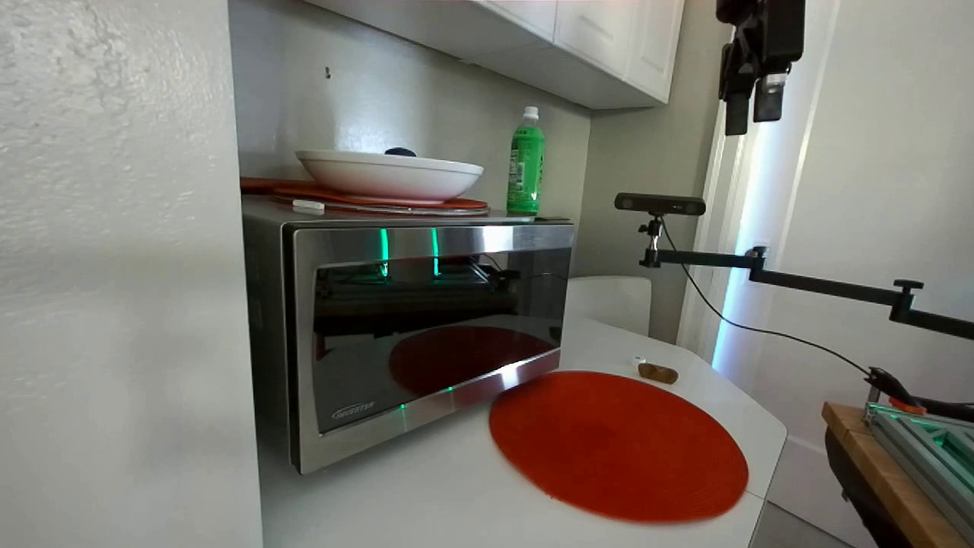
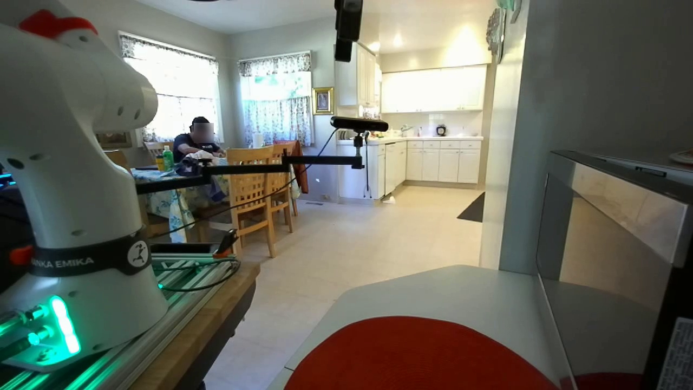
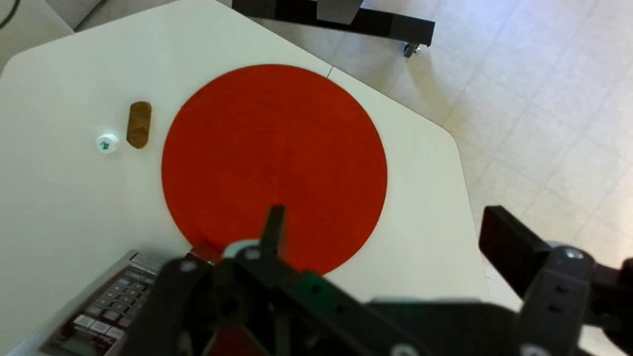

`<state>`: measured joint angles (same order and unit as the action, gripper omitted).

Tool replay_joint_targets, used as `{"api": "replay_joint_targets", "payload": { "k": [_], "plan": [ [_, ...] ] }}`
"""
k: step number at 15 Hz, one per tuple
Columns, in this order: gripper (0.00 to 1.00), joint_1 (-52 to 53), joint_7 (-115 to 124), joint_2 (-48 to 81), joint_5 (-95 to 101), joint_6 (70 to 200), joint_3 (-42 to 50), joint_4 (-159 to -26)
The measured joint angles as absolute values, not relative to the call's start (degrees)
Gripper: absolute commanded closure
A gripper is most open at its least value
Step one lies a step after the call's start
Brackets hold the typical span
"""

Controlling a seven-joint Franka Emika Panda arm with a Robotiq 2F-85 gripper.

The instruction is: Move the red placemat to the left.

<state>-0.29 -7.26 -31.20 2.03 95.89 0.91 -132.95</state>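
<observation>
One round red placemat (image 3: 274, 165) lies flat on the tabletop (image 3: 420, 173) below my gripper (image 3: 384, 222), whose fingers (image 3: 514, 242) stand wide apart, empty. If I descend too little, the fingers may skate over the placemat's thin rim; too far, they may jam on the tabletop; a drag could snag it on the adjacent microwave (image 1: 437, 335), also below me. The placemat looks pliable and finely ringed; the tabletop smooth; the microwave metallic, square-edged.
</observation>
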Motion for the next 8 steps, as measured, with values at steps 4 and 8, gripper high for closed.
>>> {"api": "replay_joint_targets", "payload": {
  "k": [4,8],
  "plan": [
    [0.00,0.7,-3.6,-28.0,3.0,99.2,-2.9,-135.0],
    [0.00,1.2,-0.3,-25.9,4.9,103.6,-5.5,-137.5]
  ]
}}
